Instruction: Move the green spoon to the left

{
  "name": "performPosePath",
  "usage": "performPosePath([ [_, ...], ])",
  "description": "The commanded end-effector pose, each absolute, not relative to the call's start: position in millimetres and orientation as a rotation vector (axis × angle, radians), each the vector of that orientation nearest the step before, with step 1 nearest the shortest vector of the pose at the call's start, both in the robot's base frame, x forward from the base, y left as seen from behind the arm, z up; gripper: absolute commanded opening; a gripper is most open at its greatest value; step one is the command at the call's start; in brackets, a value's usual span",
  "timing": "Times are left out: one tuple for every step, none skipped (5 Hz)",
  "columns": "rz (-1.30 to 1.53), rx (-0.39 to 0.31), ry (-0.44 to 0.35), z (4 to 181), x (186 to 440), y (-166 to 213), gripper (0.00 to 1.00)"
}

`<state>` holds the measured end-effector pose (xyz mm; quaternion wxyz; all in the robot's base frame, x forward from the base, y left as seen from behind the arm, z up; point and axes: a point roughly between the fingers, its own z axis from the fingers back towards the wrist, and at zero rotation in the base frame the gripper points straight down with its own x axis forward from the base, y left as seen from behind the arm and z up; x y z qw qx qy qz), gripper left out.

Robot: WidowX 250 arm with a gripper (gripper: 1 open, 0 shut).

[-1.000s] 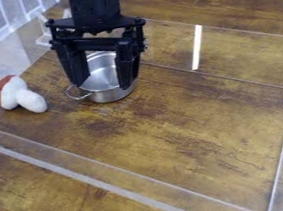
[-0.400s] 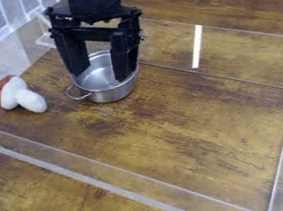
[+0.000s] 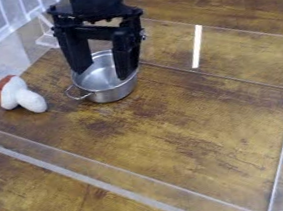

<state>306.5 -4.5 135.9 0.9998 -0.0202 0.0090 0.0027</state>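
Shifting slightly since the earlier frame, the black gripper is hanging over the metal pot, jaws spread wide; it is not holding anything. No green spoon is showing, so its place is uncertain. A red-and-white mushroom-like toy is lying near the pot on the brown wooden tabletop.

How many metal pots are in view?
1: the pot below the gripper, right of the red-and-white object. The arm could hide others.
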Motion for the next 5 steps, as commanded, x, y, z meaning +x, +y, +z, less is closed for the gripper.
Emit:
performPosePath([
  [0.003,-0.029,-0.017,130.5,312.6,-3.0,1.00],
  [0.022,-0.019,-0.011,116.6,316.3,2.9,1.00],
  [-0.015,-0.014,-0.021,131.8,317.1,15.8,1.00],
  [0.019,-0.017,-0.035,137.3,334.7,22.7,1.00],
  [0.046,-0.020,-0.052,134.7,353.3,32.5,1.00],
])
